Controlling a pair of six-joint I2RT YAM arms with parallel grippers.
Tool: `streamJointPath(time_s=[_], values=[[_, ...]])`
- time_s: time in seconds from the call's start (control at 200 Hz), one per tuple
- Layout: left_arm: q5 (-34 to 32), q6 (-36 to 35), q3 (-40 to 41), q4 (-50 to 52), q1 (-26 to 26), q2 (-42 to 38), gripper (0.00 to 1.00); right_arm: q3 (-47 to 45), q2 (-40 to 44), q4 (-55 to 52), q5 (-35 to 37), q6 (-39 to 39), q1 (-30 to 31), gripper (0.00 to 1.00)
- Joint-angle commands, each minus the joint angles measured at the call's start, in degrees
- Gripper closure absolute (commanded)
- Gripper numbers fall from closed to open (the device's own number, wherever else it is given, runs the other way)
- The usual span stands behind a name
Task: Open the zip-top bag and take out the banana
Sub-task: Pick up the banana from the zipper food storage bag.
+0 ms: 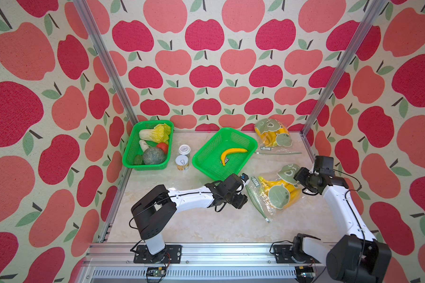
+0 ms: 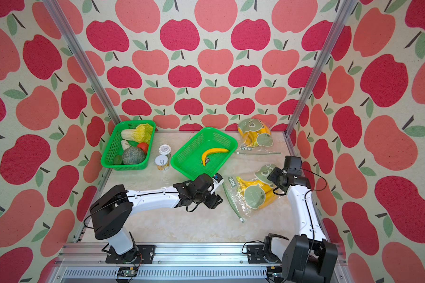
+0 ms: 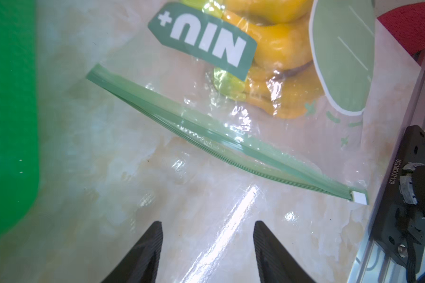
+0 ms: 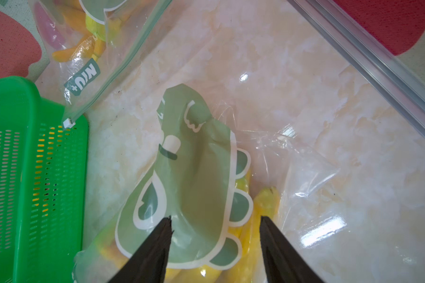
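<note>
Wrist views | left tool [image 3: 207, 224] spread, empty | right tool [image 4: 216, 218] spread over zip-top bag [image 4: 182, 171]

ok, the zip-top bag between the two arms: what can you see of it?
The zip-top bag is clear crinkled plastic with green cartoon prints and a green NIU+ label, yellow bananas inside. A green zip strip runs along the edge facing the left gripper, white slider at its near end. It lies on the marble-look table. The left gripper sits short of the strip, jaws open, not touching; the right gripper hangs over the opposite end, jaws open, contact unclear.
</note>
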State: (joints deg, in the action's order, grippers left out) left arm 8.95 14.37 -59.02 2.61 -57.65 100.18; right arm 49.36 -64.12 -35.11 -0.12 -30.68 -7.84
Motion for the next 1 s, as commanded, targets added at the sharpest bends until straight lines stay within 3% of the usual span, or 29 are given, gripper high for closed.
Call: streamJointPath(time_s=[0.0,0.28,0.39,0.645,0.73,0.89,0.995], values=[[1.9,3.2,-1.9,-4.0,0.2,3.3,0.37,-1.9,1.6,-2.1,-1.8,0.5,-0.6,0.38],[0.5,0.7,-9.6,-6.2,-1.9,10.6,0.38,-5.1,-0.3,1.0,-5.9,-0.6,-4.1,0.35],[-1.5,-1.2,-11.2,-7.0,-3.4,10.9,0.43,-5.3,-1.5,2.0,-5.7,0.1,-4.1,0.35],[-4.2,-4.8,-14.5,-8.1,-4.9,12.3,0.43,-4.5,-4.5,3.3,-5.7,1.2,-4.1,0.34],[-4.4,-6.1,-16.4,-8.8,-5.1,13.8,0.39,-4.2,-5.8,3.9,-6.8,1.1,-4.1,0.33],[-5.5,-9.9,-20.7,-9.4,-5.0,17.4,0.18,-3.4,-7.5,4.4,-8.0,1.1,-4.1,0.32],[-4.8,-12.9,-23.8,-8.8,-4.6,20.1,0.15,-3.1,-8.3,4.3,-8.1,1.5,-4.2,0.32]])
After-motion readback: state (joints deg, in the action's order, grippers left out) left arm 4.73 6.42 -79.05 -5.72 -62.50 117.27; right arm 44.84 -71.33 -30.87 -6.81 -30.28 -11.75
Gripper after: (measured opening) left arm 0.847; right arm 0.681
